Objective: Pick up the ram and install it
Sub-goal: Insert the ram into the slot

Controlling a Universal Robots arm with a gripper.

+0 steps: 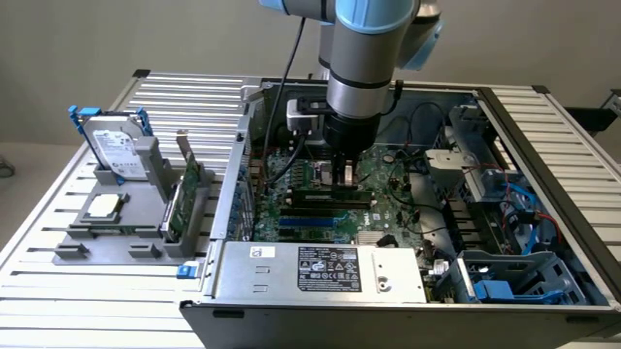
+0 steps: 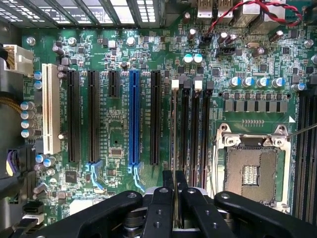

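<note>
A Universal Robots arm is standing over an open computer case (image 1: 408,316) on a slatted bench (image 1: 39,283), its tool (image 1: 339,183) hanging low above the motherboard (image 1: 388,207). The tool is clenching the ram (image 1: 335,193), which in the exterior view is lying as a long dark strip across the board, directly under the fingertips. In the wrist view the tool (image 2: 175,176) is gripping the stick edge-on. There the ram (image 2: 175,139) is showing as a thin line along the outermost of the memory slots (image 2: 195,129), with the empty processor socket (image 2: 252,171) beyond the row's other side.

The pick-up looks done and the stick is appearing lined up with its slot; a confirmed seating is what is left. Whether the lower edge is already touching the contacts or hanging just above them is not showing. The white latches (image 2: 175,84) at the slot ends are giving no clear sign of being locked.

At nine o'clock of the case in the exterior view, a grey holder (image 1: 97,243) is carrying a hard drive (image 1: 115,149), an expansion card (image 1: 189,196) and a small silver processor chip (image 1: 105,207), all well apart from the tool. The arm is running out of frame at twelve o'clock, and in the wrist view the tool's body is hiding one end of the slot.
</note>
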